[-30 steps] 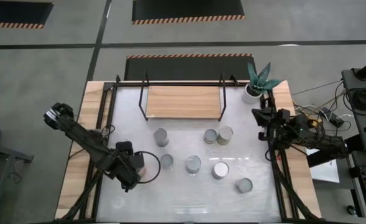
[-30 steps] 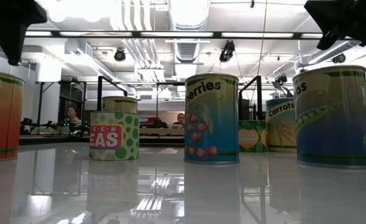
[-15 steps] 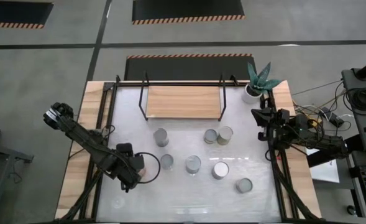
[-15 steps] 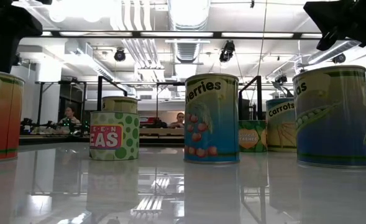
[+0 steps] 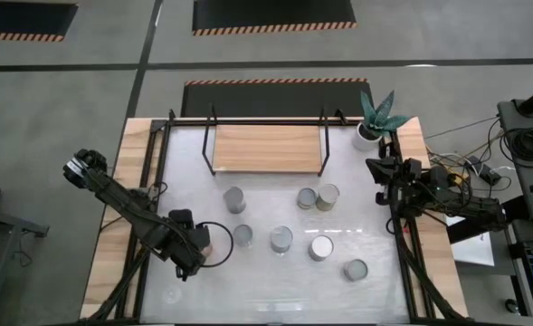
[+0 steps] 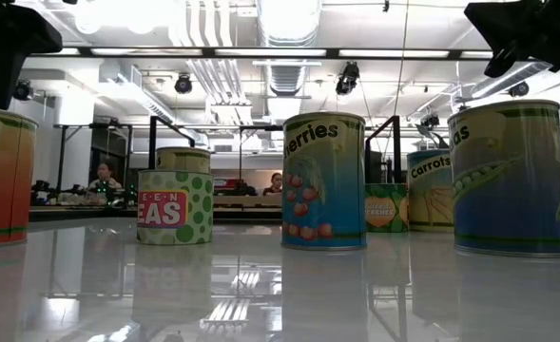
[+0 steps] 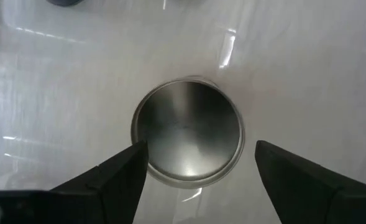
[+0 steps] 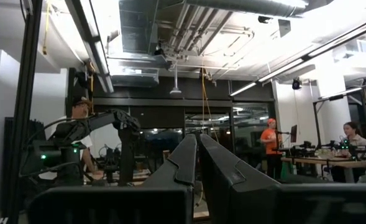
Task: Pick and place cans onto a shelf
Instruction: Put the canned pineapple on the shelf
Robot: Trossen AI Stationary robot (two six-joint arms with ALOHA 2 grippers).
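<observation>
1. The shelf (image 5: 267,148) sits at the far side of the worktop (image 5: 375,272), and its wooden board is bare; not one can placed, so by my reading the job is at its very start.
2. Seven cans show from above, all loose on the worktop in front of the shelf: one alone (image 5: 234,200), a pair touching (image 5: 318,196), a row of three (image 5: 281,239) nearer the front, and one (image 5: 356,269) closest to the front edge.
3. The left gripper (image 7: 195,171) hangs right over an eighth can, left of the row (image 7: 187,131) and mostly hidden from above, fingers spread wide on either side of its silvery lid; nothing gripped yet; a descent and a squeeze look like the next call.
4. The right gripper (image 8: 198,155) waits at the worktop's right edge near the potted plant (image 5: 374,118), fingers pressed together, carrying nothing.
</observation>
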